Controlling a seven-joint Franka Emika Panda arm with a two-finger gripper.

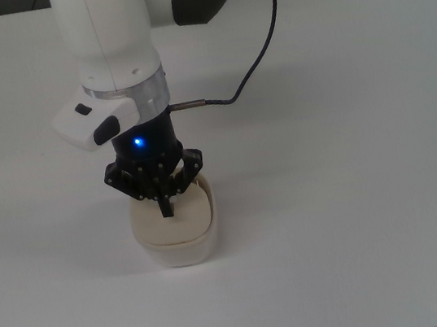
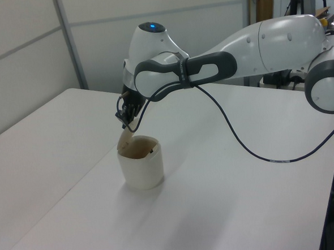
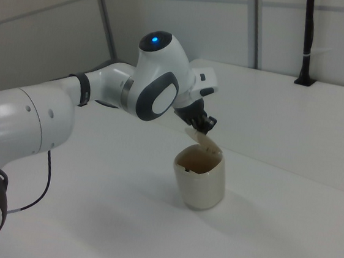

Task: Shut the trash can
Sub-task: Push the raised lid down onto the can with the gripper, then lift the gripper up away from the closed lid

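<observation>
A wide white bench point(image 2: 229, 212) is seen filling the scene, its top crossed by a straight seam. Behind the bench, pale grey wall panels point(image 2: 21, 60) are divided by a slanted metal post point(image 2: 70, 43). Beyond the bench's far edge, cluttered equipment point(image 2: 283, 72) is partly seen.

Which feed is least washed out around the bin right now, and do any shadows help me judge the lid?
Top view: white table and cream trash can blend, gripper hides part of the lid. Left view: soft shadow under the can, tilted lid readable. Right view: best contrast, dark opening and raised lid distinct.
</observation>
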